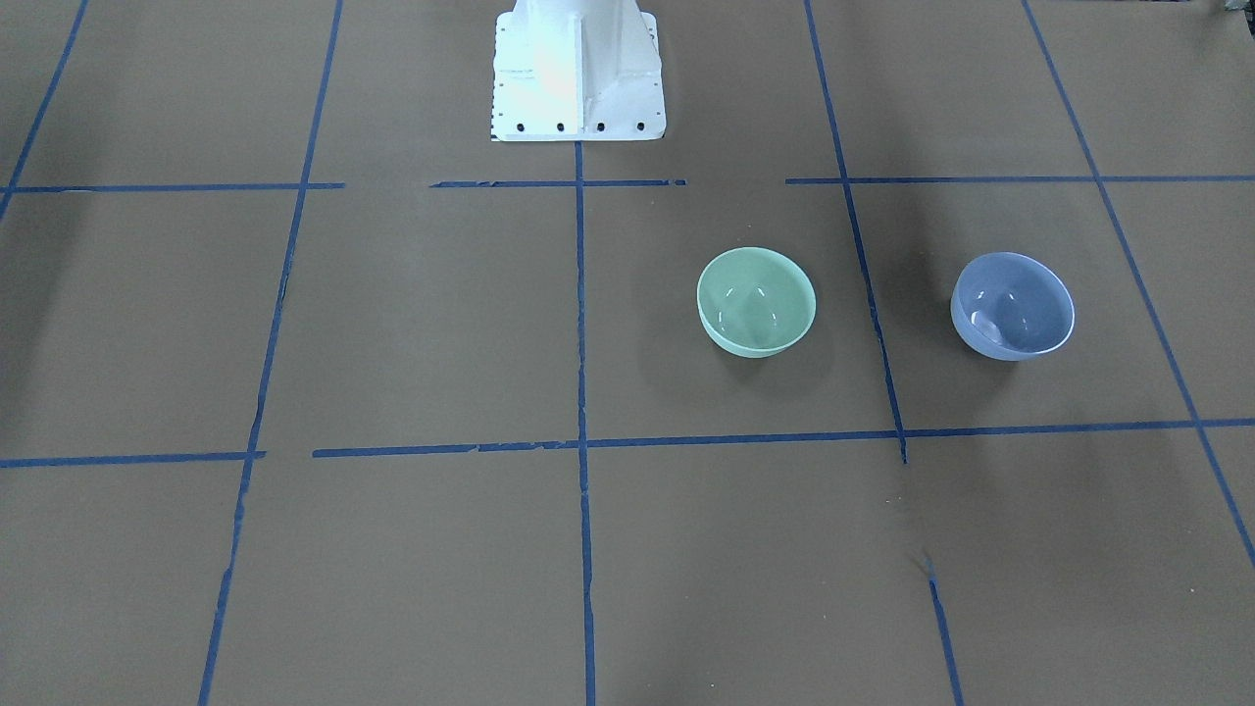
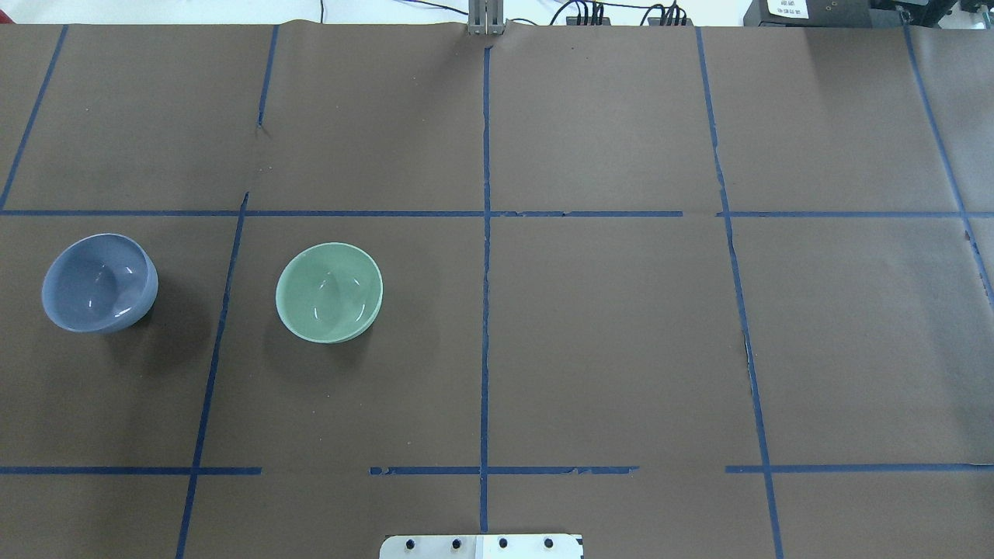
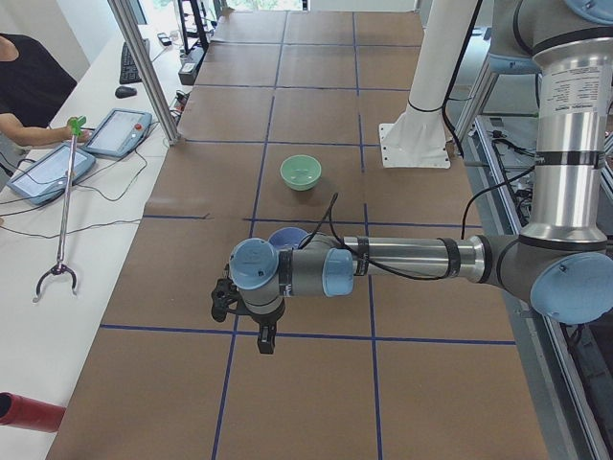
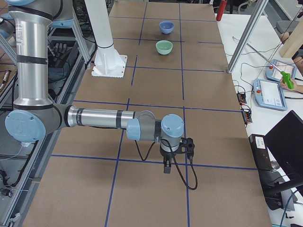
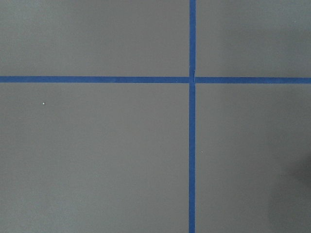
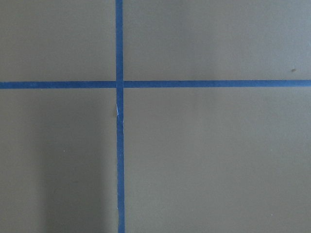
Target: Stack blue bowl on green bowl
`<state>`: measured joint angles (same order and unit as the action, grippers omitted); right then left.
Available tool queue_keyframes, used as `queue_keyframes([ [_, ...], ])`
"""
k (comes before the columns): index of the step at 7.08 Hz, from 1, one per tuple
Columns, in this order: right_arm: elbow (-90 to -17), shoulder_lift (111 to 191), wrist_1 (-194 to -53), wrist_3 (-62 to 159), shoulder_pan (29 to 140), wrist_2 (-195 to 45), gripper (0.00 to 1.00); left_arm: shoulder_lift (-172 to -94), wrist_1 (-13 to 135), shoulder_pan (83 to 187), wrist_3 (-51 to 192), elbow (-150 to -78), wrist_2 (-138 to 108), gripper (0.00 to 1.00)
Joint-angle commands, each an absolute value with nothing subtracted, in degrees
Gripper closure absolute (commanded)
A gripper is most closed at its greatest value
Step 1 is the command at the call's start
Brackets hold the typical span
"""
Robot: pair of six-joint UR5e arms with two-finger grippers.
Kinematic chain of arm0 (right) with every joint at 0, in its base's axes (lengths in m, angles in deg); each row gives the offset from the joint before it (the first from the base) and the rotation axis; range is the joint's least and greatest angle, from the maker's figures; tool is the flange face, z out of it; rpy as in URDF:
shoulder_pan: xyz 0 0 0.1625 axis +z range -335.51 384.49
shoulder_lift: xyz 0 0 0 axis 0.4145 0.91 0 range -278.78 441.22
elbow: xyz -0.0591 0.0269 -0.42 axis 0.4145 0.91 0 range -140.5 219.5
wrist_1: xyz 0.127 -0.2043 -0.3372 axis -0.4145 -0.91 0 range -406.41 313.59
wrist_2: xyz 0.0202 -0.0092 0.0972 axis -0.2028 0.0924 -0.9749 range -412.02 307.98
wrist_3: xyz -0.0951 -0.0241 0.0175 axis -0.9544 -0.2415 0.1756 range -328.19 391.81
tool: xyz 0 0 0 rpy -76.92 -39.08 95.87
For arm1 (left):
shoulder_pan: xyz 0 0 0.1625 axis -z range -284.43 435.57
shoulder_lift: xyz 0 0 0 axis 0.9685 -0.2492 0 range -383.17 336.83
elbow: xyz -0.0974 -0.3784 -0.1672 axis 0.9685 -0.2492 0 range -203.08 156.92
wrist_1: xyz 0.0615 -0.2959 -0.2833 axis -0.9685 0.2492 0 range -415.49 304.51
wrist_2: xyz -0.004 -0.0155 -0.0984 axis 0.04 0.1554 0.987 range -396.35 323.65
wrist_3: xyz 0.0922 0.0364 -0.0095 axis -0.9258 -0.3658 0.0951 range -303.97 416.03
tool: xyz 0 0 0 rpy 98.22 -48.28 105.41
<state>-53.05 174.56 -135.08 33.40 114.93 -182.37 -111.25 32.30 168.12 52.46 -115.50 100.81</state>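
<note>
1. Nearest the table ends, the left gripper [image 3: 265, 343] and right gripper [image 4: 166, 168] hang over bare table [image 3: 306, 412], probably parked clear; whether their fingers are open or closed, I cannot tell.
2. Farther in, the blue bowl [image 2: 99, 283] sits upright on the left, the green bowl [image 2: 329, 293] apart on its right, unstacked.

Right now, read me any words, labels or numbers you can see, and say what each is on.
No text can be read for certain.
On the left arm, a sticker: print too small.
On the black box at the table's far edge, a label: blurred.
The blue bowl and green bowl: no text.
</note>
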Motion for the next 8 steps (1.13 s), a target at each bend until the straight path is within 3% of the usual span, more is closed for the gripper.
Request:
queue_keyframes([
  [1, -53.1, 174.6, -135.1, 33.4, 114.9, -182.4, 0.00, -111.5, 32.4, 168.0, 52.2, -115.5, 100.9, 0.00],
  [5, -53.1, 174.6, -135.0, 33.4, 114.9, -182.5, 0.00, -113.5, 32.8, 167.0, 53.4, -119.8, 101.6, 0.00],
  [8, -53.1, 174.6, -135.0, 33.4, 114.9, -182.4, 0.00, -113.0, 34.7, 153.9, 72.7, -129.0, 100.5, 0.00],
])
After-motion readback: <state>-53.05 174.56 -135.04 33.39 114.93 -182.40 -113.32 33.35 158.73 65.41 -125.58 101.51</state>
